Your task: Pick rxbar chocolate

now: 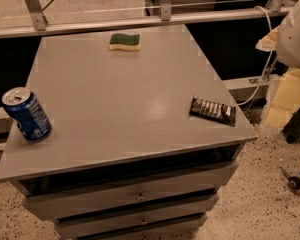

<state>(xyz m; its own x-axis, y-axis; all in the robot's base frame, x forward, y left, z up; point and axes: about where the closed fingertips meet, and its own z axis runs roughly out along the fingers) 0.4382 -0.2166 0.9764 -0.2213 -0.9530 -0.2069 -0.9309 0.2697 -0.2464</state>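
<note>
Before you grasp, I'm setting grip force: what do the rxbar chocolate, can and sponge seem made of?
The rxbar chocolate: thin dark wrapper, probably plastic film, slight sheen. The can: likely aluminium, silvery top. The sponge: foam, yellow under matte green scrub layer. The gripper is in view, open, below the white arm part at right.

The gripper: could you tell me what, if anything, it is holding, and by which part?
Nothing: the gripper is open and empty. The dark-wrapped rectangular rxbar chocolate lies unheld on the grey table.
</note>
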